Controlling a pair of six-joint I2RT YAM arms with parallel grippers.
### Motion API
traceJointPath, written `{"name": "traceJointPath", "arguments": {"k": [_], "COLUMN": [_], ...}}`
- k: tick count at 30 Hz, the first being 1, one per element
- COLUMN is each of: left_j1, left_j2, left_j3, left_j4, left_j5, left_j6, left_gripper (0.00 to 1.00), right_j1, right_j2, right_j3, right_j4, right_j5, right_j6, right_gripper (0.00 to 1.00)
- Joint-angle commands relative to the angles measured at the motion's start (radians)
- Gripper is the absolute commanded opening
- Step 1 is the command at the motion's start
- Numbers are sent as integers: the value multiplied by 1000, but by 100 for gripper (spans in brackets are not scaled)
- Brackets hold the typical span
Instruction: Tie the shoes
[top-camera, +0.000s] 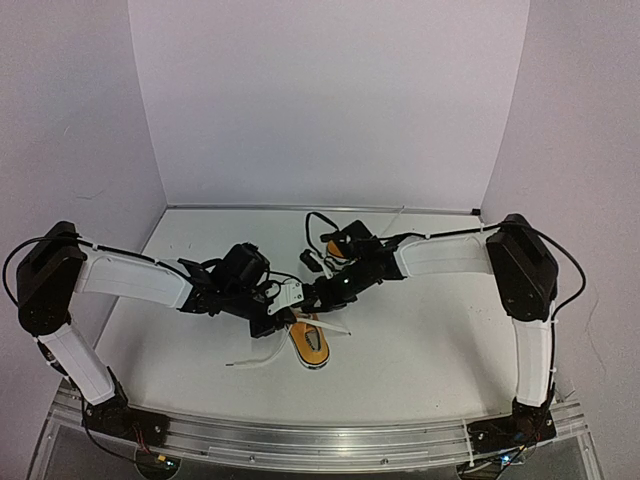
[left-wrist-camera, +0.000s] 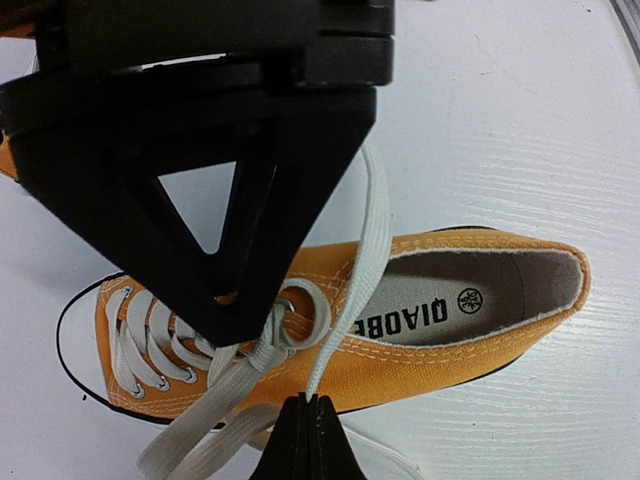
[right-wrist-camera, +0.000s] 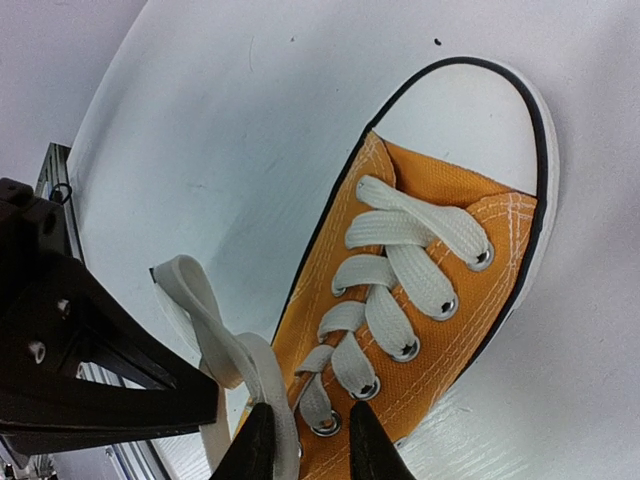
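Near shoe (top-camera: 312, 345): on counter (top-camera: 430, 340), 6 o'clock of centre. Laced through the eyelets, with only a loose loop (left-wrist-camera: 300, 305) at the top and no bow yet.
Left gripper (left-wrist-camera: 305, 440): jaws clenched on one lace (left-wrist-camera: 365, 260) strand.
Right gripper (right-wrist-camera: 308, 440): jaws slightly parted around a lace fold, apparently not pinching.
Far shoe (top-camera: 335, 246): 12 o'clock, mostly hidden, lacing not visible.
Knotting outstanding.

Orange-yellow shoe (left-wrist-camera: 440, 352) with white laces (right-wrist-camera: 402, 236) and black-edged white toe cap (right-wrist-camera: 470, 110).
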Motion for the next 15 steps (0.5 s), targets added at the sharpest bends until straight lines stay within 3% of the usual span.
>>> {"name": "traceJointPath", "arguments": {"k": [1,3,15], "left_j1": [0,0,0], "left_j2": [-32,-33,-29], "left_j3": [23,26,49], "left_j4": [20,18,11], "left_j5": [3,2,9], "left_j6": [-11,-15,-45], "left_gripper": [0,0,0], "right_j1": [7,6,7], "right_j2": [1,-18,-103], "right_j3": [34,28,-40], "right_j4": [-18,-17,60], "right_j5": [-10,-11,-7], "right_j6": [-17,-20,4], "right_gripper": [9,0,0]}}
